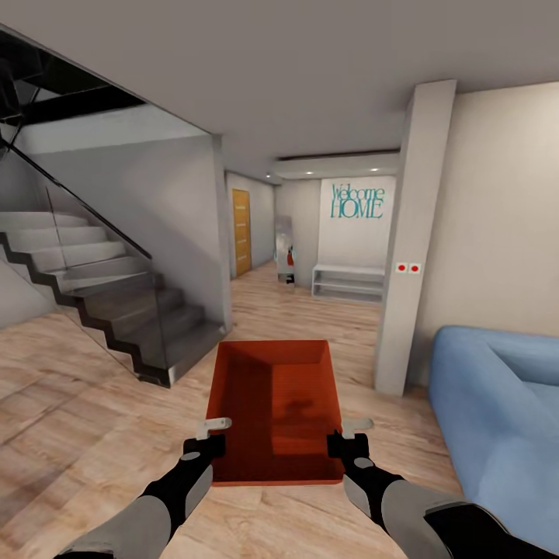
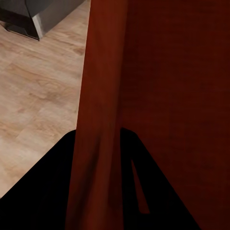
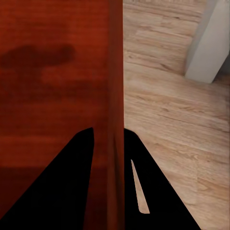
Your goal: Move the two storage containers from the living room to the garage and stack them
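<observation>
Both pincers (image 1: 208, 435) (image 1: 351, 435) clamp container (image 1: 272, 404), fingertips hidden.

- I see open wood floor (image 1: 310, 310) straight ahead, toward the hallway.
- The stairs (image 1: 116, 303) block my left side.
- The white pillar (image 1: 411, 248) and blue sofa (image 1: 497, 404) block my right.
</observation>
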{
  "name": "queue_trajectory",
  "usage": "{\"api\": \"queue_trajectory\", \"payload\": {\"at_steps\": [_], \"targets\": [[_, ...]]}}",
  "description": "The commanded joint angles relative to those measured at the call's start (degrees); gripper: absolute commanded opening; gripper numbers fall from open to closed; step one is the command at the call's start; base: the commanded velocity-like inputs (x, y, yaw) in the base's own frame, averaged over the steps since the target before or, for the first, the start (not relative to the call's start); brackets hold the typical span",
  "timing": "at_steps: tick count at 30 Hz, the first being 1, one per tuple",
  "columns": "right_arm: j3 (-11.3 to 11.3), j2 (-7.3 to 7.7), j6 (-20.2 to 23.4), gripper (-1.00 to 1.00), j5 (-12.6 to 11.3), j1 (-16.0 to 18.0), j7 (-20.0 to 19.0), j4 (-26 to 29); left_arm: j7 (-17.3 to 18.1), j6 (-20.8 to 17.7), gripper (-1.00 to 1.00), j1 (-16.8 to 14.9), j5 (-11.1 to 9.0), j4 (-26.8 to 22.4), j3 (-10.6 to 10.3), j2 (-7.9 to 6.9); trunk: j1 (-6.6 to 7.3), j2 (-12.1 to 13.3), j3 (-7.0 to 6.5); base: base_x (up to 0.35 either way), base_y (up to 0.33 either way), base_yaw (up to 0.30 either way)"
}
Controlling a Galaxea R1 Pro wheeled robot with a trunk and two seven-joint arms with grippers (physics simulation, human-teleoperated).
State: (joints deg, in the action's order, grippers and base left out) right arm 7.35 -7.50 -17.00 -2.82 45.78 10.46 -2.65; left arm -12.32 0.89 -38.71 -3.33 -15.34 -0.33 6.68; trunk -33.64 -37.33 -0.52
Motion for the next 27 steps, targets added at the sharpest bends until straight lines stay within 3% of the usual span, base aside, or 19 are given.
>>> {"api": "queue_trajectory", "payload": {"at_steps": [1, 27], "targets": [[-2.7, -0.06, -1.0, -1.0, 1.8, 0.1, -0.3, 0.8, -0.6, 0.1, -1.0, 0.0, -0.3, 0.1, 0.5, -0.79, -0.05, 0.0, 0.01, 0.319, 0.0, 0.0], [-2.7, -0.06, -1.0, -1.0, 1.7, 0.1, -0.2, 0.8, -0.6, 0.1, -1.0, 0.0, -0.2, 0.1, 0.5, -0.79, -0.05, 0.0, 0.01, 0.319, 0.0, 0.0]]}}
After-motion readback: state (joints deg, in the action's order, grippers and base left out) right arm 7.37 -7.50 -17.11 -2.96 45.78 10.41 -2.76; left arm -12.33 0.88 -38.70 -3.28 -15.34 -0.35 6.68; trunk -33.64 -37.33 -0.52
